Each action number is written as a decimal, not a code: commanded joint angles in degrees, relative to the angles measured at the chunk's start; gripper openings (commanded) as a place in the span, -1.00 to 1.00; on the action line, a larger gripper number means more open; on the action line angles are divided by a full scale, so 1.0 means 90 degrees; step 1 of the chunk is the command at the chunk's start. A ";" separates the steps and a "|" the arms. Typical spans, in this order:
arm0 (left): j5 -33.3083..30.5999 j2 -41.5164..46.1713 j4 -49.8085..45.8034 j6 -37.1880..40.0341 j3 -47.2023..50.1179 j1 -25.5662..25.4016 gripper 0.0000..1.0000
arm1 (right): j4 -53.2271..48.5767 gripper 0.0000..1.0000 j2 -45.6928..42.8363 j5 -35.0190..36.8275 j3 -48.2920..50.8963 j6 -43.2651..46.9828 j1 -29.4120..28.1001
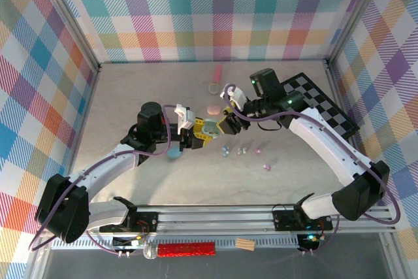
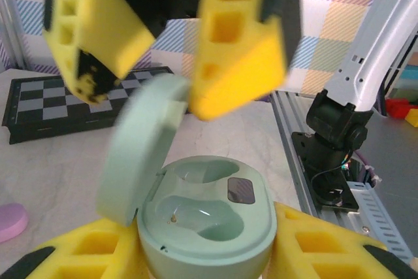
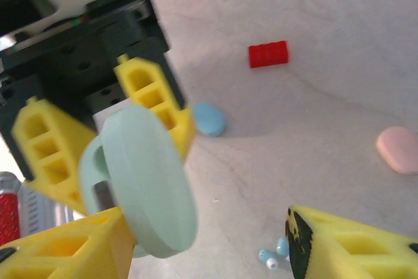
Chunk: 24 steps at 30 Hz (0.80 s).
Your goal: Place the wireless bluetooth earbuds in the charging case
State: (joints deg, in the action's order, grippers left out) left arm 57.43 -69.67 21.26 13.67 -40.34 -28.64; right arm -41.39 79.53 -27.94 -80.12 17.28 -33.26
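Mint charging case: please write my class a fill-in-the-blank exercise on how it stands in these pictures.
1. The left gripper holds the mint charging case, whose lid stands ___.
2. Its two wells are ___.
3. The earbuds lie loose on the table, outside the ___.
Missing: open; empty; case.

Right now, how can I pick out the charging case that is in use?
Look at the middle of the table. There the left gripper holds the mint case. Unlike the pink case and the blue case, which lie shut, its lid stands open.
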 commanded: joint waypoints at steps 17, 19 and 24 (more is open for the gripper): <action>0.0259 0.0001 0.0542 -0.0318 -0.0118 -0.0069 -0.21 | 0.0673 0.40 -0.0443 -0.0469 0.0397 0.0004 0.0101; 0.0267 -0.0013 0.0577 -0.0370 -0.0136 -0.0069 -0.21 | 0.0725 0.41 -0.0448 -0.0491 0.0454 0.0098 0.0106; 0.0286 -0.0014 0.0641 -0.0445 -0.0137 -0.0069 -0.21 | 0.0876 0.43 -0.0408 -0.0619 0.0575 0.0260 0.0089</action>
State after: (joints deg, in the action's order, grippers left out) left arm 57.87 -69.71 23.73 10.48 -40.34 -28.75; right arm -35.46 76.34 -30.74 -76.18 17.43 -32.58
